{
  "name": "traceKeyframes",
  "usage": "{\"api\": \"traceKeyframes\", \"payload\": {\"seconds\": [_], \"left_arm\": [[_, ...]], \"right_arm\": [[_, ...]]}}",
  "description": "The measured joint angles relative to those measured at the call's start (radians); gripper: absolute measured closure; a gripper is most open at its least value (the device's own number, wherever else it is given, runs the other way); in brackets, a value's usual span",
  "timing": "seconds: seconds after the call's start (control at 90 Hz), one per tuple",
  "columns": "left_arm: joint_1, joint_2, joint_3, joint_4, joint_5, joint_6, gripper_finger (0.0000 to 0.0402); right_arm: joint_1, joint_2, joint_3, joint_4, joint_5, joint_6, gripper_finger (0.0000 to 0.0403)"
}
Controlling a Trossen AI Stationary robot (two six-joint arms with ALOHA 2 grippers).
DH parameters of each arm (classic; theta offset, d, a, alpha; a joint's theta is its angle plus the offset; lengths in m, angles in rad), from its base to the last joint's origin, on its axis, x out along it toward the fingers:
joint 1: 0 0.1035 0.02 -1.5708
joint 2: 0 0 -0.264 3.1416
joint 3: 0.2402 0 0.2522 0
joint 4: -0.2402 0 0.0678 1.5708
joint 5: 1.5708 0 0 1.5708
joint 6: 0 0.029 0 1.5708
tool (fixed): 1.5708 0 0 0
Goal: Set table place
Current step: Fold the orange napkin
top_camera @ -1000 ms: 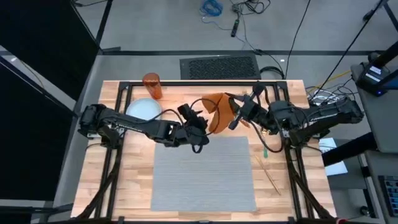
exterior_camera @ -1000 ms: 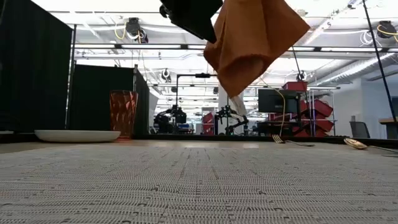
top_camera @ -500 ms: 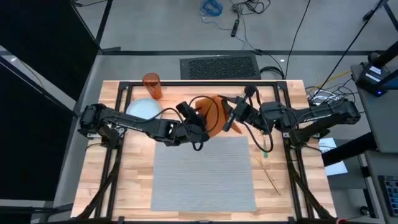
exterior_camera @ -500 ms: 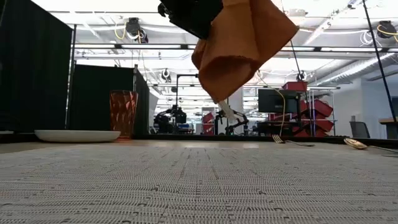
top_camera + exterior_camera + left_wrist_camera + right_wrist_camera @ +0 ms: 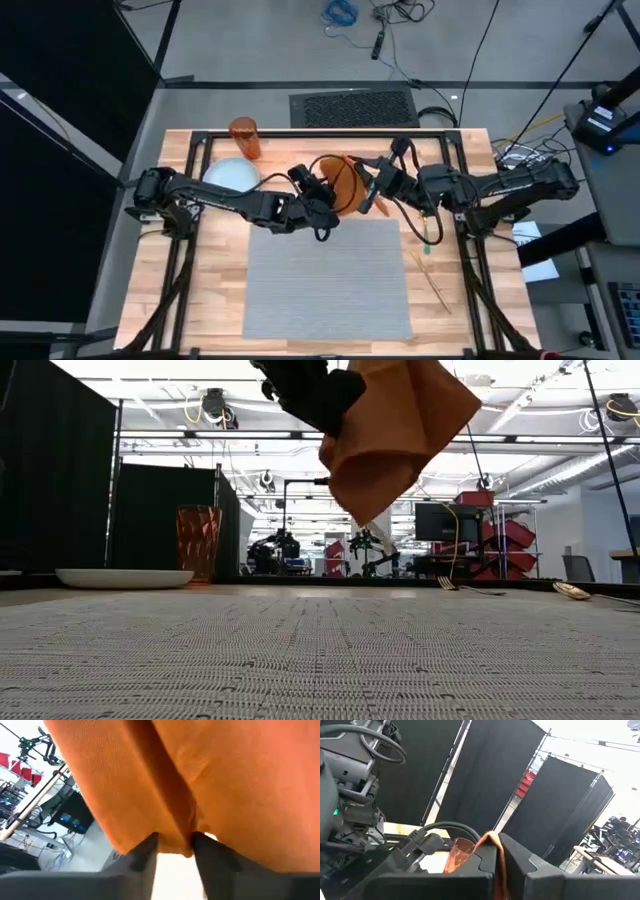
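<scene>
Above the far middle of the light-wood butcher-block desk [image 5: 210,300], beyond the grey woven placemat [image 5: 325,280], the right pincer [image 5: 372,188] pinches the orange cloth napkin [image 5: 395,435], fingers clamped on its folds, holding it aloft, the left pincer open around its edge.

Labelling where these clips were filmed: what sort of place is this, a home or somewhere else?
Most likely a robotics lab or workshop, not a home. Black partition curtains flank the table, cables trail over the floor, and red storage bins and a monitor fill the bright open hall behind.
</scene>
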Motion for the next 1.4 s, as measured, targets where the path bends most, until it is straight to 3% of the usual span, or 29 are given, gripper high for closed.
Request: {"api": "traceKeyframes", "payload": {"seconds": [0.067, 0.189, 0.867, 1.4], "left_arm": [[0.0, 0.0, 0.0, 0.008, 0.0, 0.024, 0.0388], [-0.001, 0.0, 0.0, 0.019, -0.005, 0.059, 0.04], [-0.02, 0.0, 0.0, -0.167, -0.044, 0.015, 0.0401], [-0.095, -0.089, 0.03, -0.408, -0.184, -0.063, 0.0401]], "right_arm": [[0.0, 0.006, 0.0, 0.001, 0.0, 0.0, 0.0403], [0.0, 0.018, 0.0, -0.001, 0.0, 0.0, 0.0403], [0.026, 0.024, 0.0, -0.121, 0.015, 0.041, 0.0403], [0.033, 0.024, 0.0, -0.33, 0.057, 0.157, 0.0403]]}}
